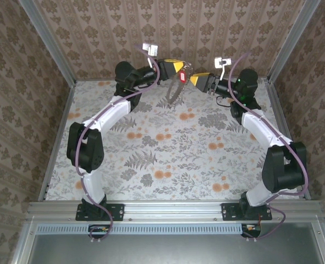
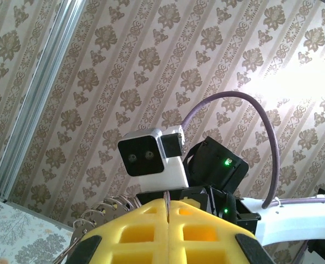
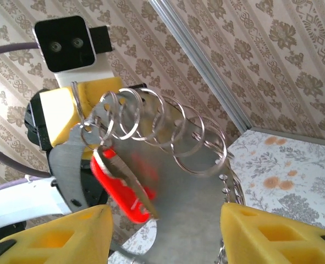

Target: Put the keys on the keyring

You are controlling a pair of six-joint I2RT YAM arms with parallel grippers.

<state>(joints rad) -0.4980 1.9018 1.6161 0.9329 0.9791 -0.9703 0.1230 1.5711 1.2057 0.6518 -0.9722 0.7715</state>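
Our right gripper [image 3: 165,220] spread, facing red key [image 3: 121,187]; left gripper [image 2: 167,212] pinches keyring [image 1: 172,91] aloft over table [image 1: 167,159] far edge, likely presenting it for threading.

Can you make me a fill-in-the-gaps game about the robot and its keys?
1. The left gripper is ___ on the keyring.
2. The key hanging there has a bright ___ head.
3. On the right gripper, the jaws stand ___.
4. The flower prints on the table are ___.

Missing words: shut, red, open, orange.
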